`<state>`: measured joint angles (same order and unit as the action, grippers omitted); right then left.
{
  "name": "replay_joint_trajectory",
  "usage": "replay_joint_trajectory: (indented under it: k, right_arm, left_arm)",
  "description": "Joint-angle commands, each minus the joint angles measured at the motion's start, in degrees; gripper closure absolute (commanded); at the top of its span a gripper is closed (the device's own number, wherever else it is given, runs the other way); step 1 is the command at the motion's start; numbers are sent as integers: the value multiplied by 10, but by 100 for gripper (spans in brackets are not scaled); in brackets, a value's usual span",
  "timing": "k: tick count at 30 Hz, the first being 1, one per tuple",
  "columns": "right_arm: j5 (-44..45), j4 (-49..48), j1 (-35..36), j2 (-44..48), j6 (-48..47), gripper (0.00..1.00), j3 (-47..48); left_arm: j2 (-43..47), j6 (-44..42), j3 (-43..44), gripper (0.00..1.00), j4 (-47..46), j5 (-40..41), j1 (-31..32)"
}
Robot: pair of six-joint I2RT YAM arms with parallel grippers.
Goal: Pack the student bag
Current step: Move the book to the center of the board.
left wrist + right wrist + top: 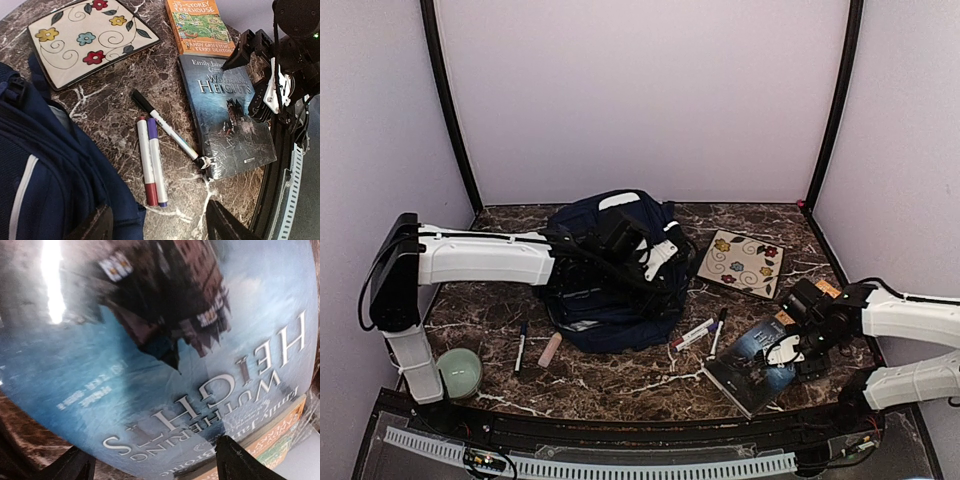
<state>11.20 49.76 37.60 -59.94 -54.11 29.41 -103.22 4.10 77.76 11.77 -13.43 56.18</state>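
Wuthering Heights (165,340), a glossy paperback, fills the right wrist view from almost touching range; the right tool (155,460) hangs low over its cover with both fingers spread wide and nothing between them, so my reading is that it is lining up on the book's edge for a pick; the cover looks slick and flat to the bench (620,385), which may make a clean pinch awkward. An orange Treehouse book (200,25) lies just beyond it, touching or nearly touching its top edge; I cannot tell which.

From above, the student bag (605,290) sits mid-bench as a slumped navy heap, well apart from the book; the left tool (655,255) reaches across its right side, jaws wide and empty in the wrist view, probably placed there to hold or spread the fabric for loading; whether the mouth is open I cannot tell, though a sliver of grey lining shows in the left wrist view.

Between bag and book lie a red-capped marker (145,160) and a purple-capped marker (156,165) side by side, with a black-capped pen (165,130) angled against the paperback's corner; a flowered square plate (85,40) rests behind them; a pen (521,345), a pink stick (550,350) and a pale green round object (460,370) wait on the bag's left; by these signs, much of the packing is not yet done.
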Motion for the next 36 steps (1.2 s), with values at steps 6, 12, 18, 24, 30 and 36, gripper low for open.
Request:
replay_joint_trajectory:
  k: [6,12,18,24,30,36]
  right_arm:
    - [78,-276,-3,-96,15,19,16]
    - [81,-360,-3,-134,13,20,32]
    - [90,-409,-3,-170,32,20,38]
    - [80,-444,-3,-227,85,20,74]
    - [101,-444,-10,-259,108,20,106]
    - [134,-373,-44,-188,110,19,111]
  left_arm:
    - [-96,72,46,33,-75,-85,7]
    - [-129,86,43,32,-90,-104,12]
    - [-141,79,33,32,-61,-88,13]
    - [-141,74,13,32,-40,-76,14]
    - [-139,67,5,33,-13,-59,18]
    - [-109,78,-24,36,-31,-42,19]
